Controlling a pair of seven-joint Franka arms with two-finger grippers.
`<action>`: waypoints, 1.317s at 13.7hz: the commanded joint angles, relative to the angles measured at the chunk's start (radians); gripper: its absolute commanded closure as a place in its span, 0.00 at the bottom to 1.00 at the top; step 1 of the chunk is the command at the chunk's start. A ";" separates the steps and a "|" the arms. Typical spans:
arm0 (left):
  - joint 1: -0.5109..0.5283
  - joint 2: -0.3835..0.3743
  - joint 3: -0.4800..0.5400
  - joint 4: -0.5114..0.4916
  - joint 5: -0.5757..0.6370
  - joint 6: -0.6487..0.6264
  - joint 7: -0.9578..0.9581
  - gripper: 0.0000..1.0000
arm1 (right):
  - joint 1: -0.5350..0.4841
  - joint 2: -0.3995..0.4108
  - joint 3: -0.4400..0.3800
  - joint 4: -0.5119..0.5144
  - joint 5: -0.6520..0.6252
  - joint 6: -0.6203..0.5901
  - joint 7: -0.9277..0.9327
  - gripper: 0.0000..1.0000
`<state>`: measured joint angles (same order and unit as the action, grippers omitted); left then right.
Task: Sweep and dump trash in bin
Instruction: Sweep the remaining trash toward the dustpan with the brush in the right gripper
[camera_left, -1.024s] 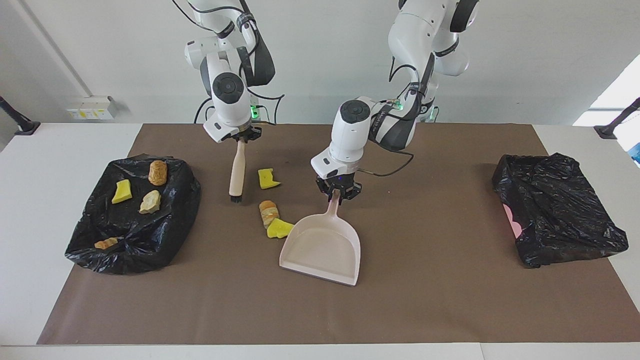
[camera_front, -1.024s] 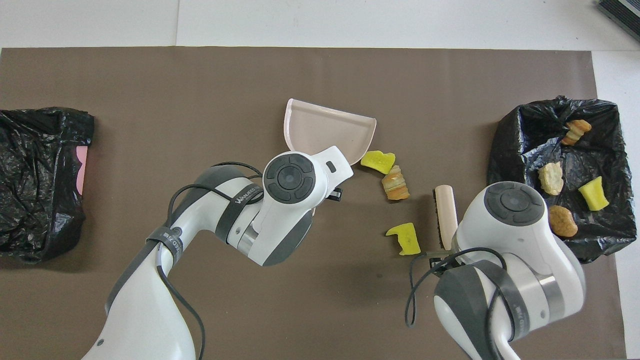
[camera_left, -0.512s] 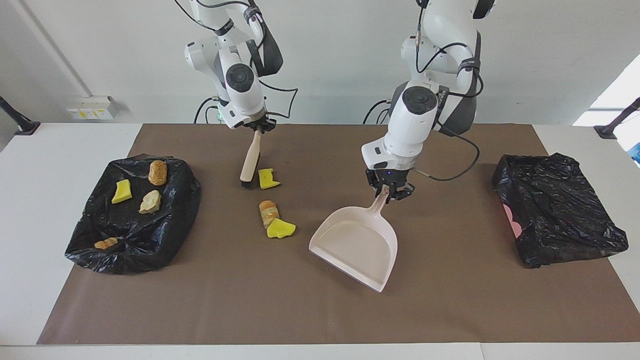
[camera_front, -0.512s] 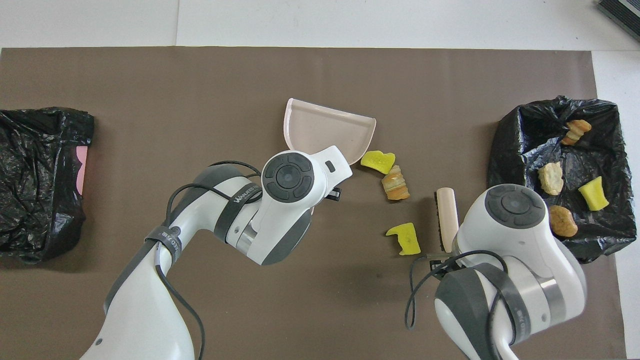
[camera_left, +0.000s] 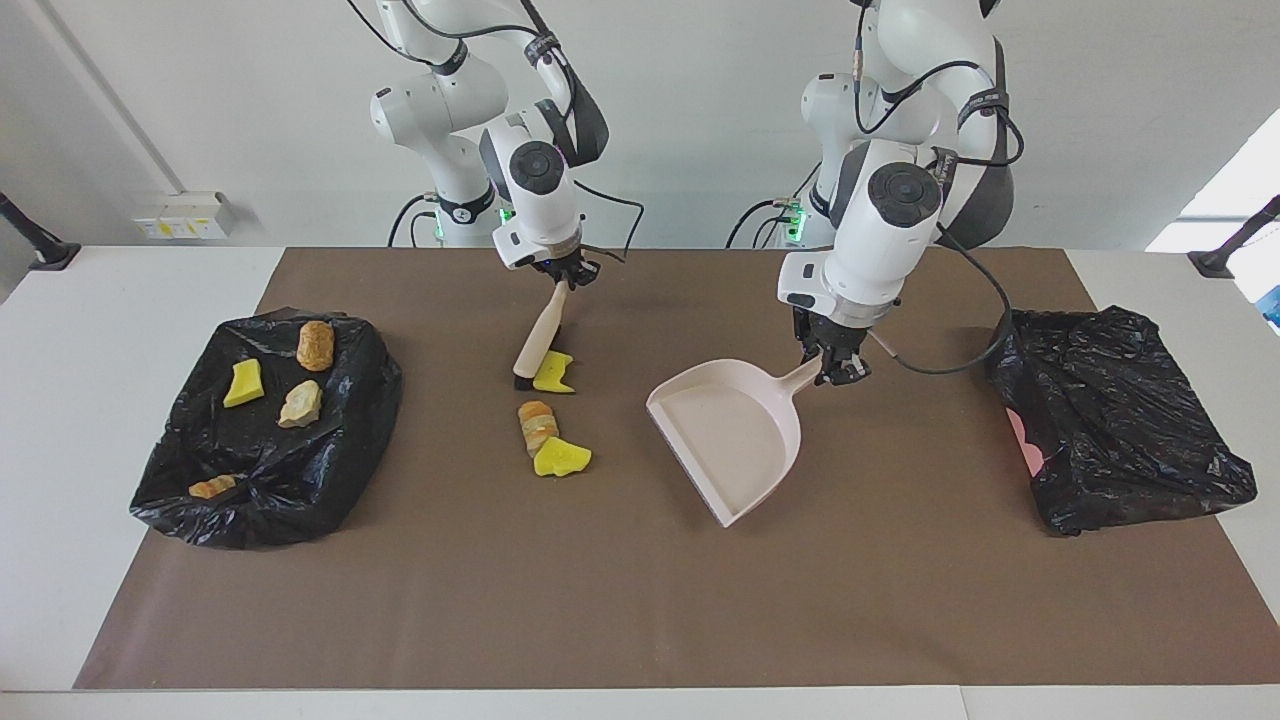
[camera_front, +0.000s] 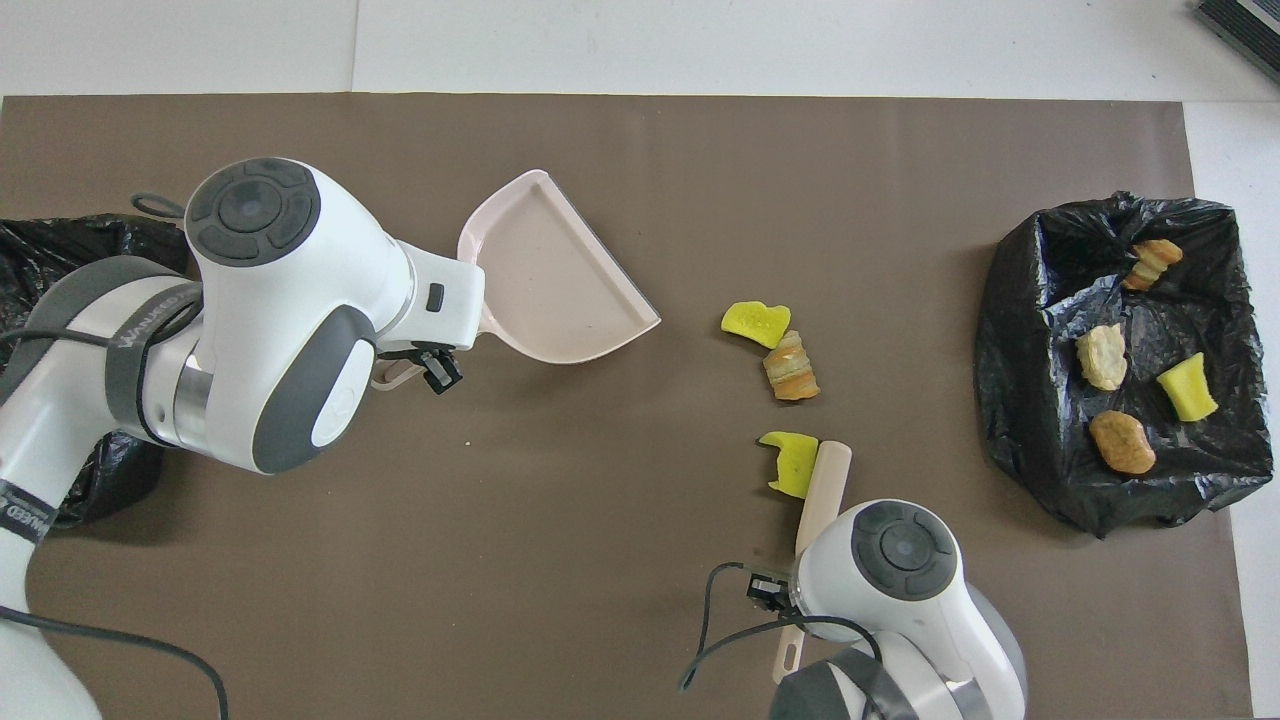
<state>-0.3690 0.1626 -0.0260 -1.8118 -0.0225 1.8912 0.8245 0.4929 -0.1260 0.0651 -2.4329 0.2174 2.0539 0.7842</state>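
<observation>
My left gripper (camera_left: 838, 372) is shut on the handle of the pale pink dustpan (camera_left: 730, 435) (camera_front: 550, 280), whose open mouth faces the loose trash. My right gripper (camera_left: 563, 280) is shut on the handle of the pink brush (camera_left: 538, 340) (camera_front: 825, 485). The brush's black bristles are down on the mat against a yellow scrap (camera_left: 555, 372) (camera_front: 790, 462). A bread-like lump (camera_left: 538, 420) (camera_front: 790, 365) and another yellow scrap (camera_left: 562, 458) (camera_front: 755, 322) lie together a little farther from the robots, apart from the pan. The bin (camera_left: 330, 470) (camera_front: 1020, 330) at the right arm's end holds several scraps.
A second black-bagged container (camera_left: 1110, 420) (camera_front: 30, 260) sits at the left arm's end, with a pink patch (camera_left: 1022, 440) showing on its side. A brown mat (camera_left: 600, 600) covers the table. The left arm's cable hangs near the pan handle.
The left arm has drawn the dustpan away from the scraps toward its own end and turned it. The right arm swung the brush against the nearest yellow scrap, nudging it.
</observation>
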 joint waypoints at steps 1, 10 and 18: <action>0.004 -0.112 -0.008 -0.170 -0.013 0.029 0.054 1.00 | 0.048 0.147 -0.001 0.133 0.042 0.022 0.010 1.00; -0.033 -0.149 -0.008 -0.332 -0.048 0.192 -0.002 1.00 | -0.002 0.267 -0.011 0.532 -0.005 -0.294 -0.086 1.00; -0.053 -0.146 -0.009 -0.350 -0.050 0.249 -0.135 1.00 | -0.218 0.212 -0.011 0.370 -0.354 -0.192 -0.469 1.00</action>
<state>-0.4047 0.0505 -0.0462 -2.1262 -0.0615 2.0991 0.7587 0.3336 0.1378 0.0425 -1.9584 -0.0903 1.7786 0.4182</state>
